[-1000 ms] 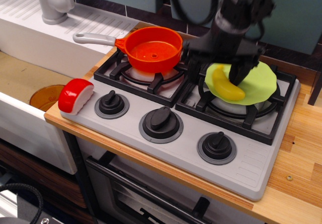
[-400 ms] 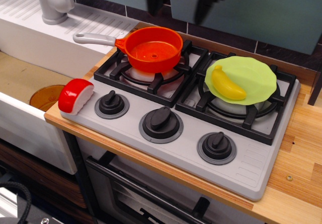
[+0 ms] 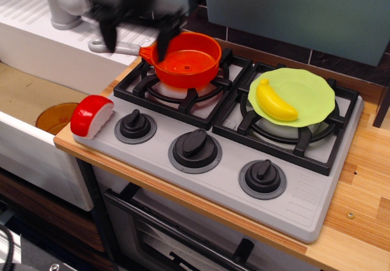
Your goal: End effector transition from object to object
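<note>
Observation.image, your inventory: banana [image 3: 275, 101] lying on the green plate [image 3: 314, 94], right burner; sushi piece [image 3: 91, 116] at the stove's front-left corner. Your hand [image 3: 136, 36], blurred, released and empty, hangs above the pan handle [image 3: 114, 46].

The gripper [image 3: 136, 38] is smeared by motion blur, so its outline is soft and its wrist is cut off by the top edge. Part of the orange pan [image 3: 186, 59] and its grey handle [image 3: 116, 47] is covered by the two dark fingers. The faucet [image 3: 63, 3] is clipped at the top edge. The orange bowl [image 3: 53, 117] in the sink is half hidden behind the toy sushi [image 3: 91, 116]. The oven handle [image 3: 183, 242] is cut off below.
</note>
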Motion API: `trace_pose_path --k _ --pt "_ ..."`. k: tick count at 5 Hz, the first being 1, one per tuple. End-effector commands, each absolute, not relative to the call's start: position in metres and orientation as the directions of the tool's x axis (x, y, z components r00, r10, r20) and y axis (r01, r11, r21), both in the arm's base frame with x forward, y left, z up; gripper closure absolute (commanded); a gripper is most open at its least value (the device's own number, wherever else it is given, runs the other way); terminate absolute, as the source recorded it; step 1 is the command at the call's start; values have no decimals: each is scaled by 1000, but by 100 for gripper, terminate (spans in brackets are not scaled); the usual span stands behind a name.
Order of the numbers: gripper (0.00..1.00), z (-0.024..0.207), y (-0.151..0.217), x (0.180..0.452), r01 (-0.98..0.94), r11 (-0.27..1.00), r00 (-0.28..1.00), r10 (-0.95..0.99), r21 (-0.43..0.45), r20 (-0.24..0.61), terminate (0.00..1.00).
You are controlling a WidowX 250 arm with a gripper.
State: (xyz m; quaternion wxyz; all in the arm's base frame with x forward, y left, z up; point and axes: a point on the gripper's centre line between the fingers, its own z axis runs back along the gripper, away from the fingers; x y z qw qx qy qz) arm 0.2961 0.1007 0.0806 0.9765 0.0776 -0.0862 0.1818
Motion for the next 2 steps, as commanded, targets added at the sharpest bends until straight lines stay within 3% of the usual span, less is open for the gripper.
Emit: trace_pose_path --k 1,2 --pt "0 66 135 273 -348 932 899 299 106 321 0" --pt "0 54 146 266 -344 933 895 291 107 338 0"
